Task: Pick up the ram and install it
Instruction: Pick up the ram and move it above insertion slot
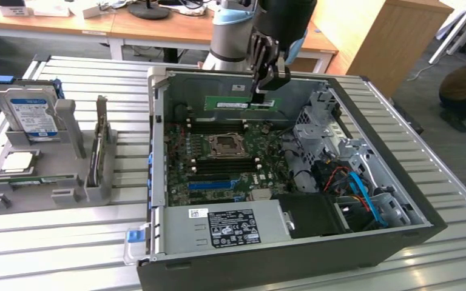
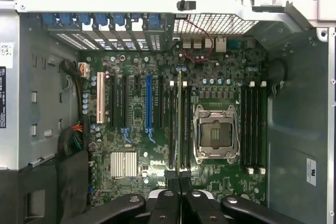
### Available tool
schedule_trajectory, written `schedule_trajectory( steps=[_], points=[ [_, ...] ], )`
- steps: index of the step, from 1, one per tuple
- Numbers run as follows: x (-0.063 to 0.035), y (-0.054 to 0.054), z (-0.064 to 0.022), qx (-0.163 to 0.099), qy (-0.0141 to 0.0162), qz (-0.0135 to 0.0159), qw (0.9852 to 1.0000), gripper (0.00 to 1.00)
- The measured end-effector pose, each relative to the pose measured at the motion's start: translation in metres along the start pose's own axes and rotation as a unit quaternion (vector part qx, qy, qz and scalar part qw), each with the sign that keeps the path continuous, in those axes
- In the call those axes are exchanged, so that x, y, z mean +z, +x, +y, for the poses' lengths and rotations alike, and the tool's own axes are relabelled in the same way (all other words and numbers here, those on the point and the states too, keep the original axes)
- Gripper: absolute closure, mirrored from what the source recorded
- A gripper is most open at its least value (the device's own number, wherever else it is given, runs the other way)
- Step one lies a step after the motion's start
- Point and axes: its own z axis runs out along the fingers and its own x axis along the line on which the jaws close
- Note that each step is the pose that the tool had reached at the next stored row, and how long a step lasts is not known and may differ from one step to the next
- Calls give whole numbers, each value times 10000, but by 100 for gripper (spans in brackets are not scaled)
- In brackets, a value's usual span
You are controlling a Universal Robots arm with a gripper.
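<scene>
Eyes on the arm (image 1: 229,42), up behind the computer case (image 1: 427,206): a smooth silver-grey tube with a pale blue ring near its top. Closer over the case's back wall there's a pale blue joint cap (image 1: 298,46) peeking from behind a fat, glossy black housing (image 1: 286,18). Below that comes the gripper (image 1: 264,91), black all over and built of jointed bars. Seen over the case's floor, its curved black links carry round, grey-glinting pivot pins (image 2: 130,200).
</scene>
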Motion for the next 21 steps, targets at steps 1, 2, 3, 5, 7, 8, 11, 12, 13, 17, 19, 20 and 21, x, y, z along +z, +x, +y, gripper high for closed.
schedule_trajectory(
  steps=[1,2,3,5,7,8,11,12,13,17,19,20,21],
  points=[
    [0,0,0,0,0,0,10000,88],
    [0,0,0,0,0,0,10000,88],
    [0,0,0,0,0,0,10000,88],
    [1,-2,0,0,0,-1,10000,88],
    [3,-9,0,0,0,0,10000,88],
    [3,-14,0,1,0,0,10000,88],
    [6,-23,0,0,1,0,10000,88],
    [6,-23,0,0,1,0,10000,88],
    [6,-23,0,0,1,-1,10000,88],
    [31,-24,0,0,1,0,10000,88],
    [58,-23,-1,0,1,0,10000,88],
    [70,-23,-1,0,1,0,10000,88],
    [82,-23,-1,0,2,0,10000,88]
  ],
)
